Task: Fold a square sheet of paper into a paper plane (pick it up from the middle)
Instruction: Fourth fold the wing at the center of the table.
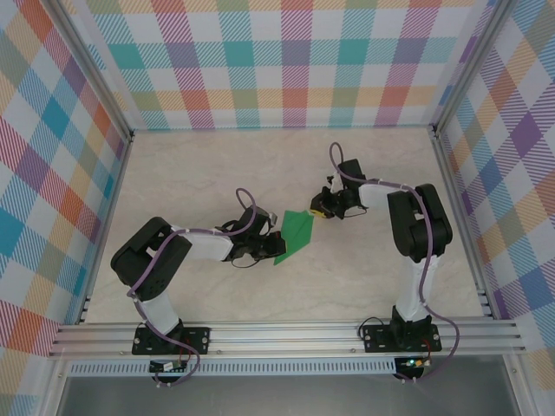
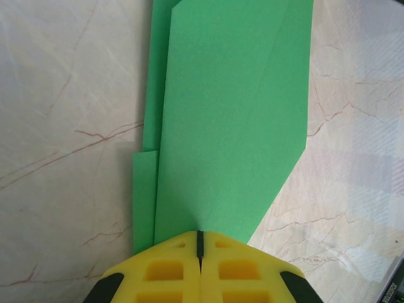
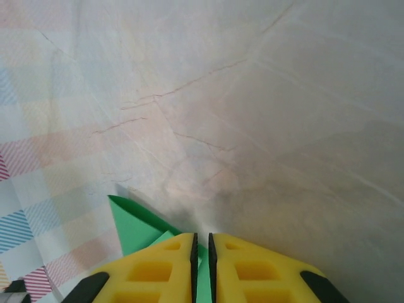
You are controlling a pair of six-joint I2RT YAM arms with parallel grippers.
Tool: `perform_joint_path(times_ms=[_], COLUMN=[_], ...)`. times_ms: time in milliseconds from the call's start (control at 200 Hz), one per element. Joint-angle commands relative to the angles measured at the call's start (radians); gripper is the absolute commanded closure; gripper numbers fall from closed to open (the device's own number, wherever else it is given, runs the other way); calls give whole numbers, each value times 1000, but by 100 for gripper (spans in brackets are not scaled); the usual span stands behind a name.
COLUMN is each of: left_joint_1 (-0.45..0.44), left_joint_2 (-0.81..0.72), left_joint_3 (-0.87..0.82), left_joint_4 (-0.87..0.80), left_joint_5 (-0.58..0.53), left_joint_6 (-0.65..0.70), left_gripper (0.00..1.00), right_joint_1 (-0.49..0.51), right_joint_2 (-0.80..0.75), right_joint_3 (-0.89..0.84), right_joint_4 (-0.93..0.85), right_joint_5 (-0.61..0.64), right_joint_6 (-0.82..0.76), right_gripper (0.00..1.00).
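- Green and folded into a long, tapered shape, the sheet of paper [image 1: 295, 236] sits at about the middle of the tabletop [image 1: 217, 173], well away from every edge. It runs slantwise between the two grippers.
- In the left wrist view the sheet of paper [image 2: 233, 113] stretches away from the camera in layers. A narrower flap shows along its left side, a lengthwise crease runs down it, and its right side is cut at an angle.
- The left gripper [image 1: 263, 247] meets the end of the sheet nearer the tabletop's near edge. Seen from its wrist, the left gripper [image 2: 199, 249] has its yellow fingers [image 2: 164, 271] pressed together on that end, with only a thin dark seam between them.
- The right gripper [image 1: 317, 209] is at the sheet's farther end, not holding it, towards the right side. From its wrist, the right gripper [image 3: 201, 252] has its yellow fingers [image 3: 252, 271] almost together, with a sliver of green showing through the gap. A pointed corner of the sheet [image 3: 136, 227] sticks out to their left.
- Whether the sheet lies flat on the pale, veined tabletop [image 3: 252, 95] or is raised off it I cannot tell.
- Checked walls [image 1: 286, 61] in many colours stand round the far and side edges.
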Motion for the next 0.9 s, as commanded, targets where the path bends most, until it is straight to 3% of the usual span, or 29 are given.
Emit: perform_joint_path(times_ms=[0,145,400,895], left_joint_1=[2,2,1,-3], left_joint_2=[50,49,50,25], left_joint_3=[-58,-52,-46,-40], left_joint_4=[-193,-197,-203,-222], left_joint_5=[-77,-76,-77,-37], left_joint_6=[12,12,13,22], left_gripper=[100,100,100,100], right_joint_1=[3,54,184,195], right_joint_2=[-96,-134,-62,18], right_joint_3=[-27,-90,-102,-150], right_joint_4=[-8,50,105,81], right_joint_5=[-28,-60,-50,53], right_joint_6=[-1,33,73,32], right_gripper=[84,85,88,90])
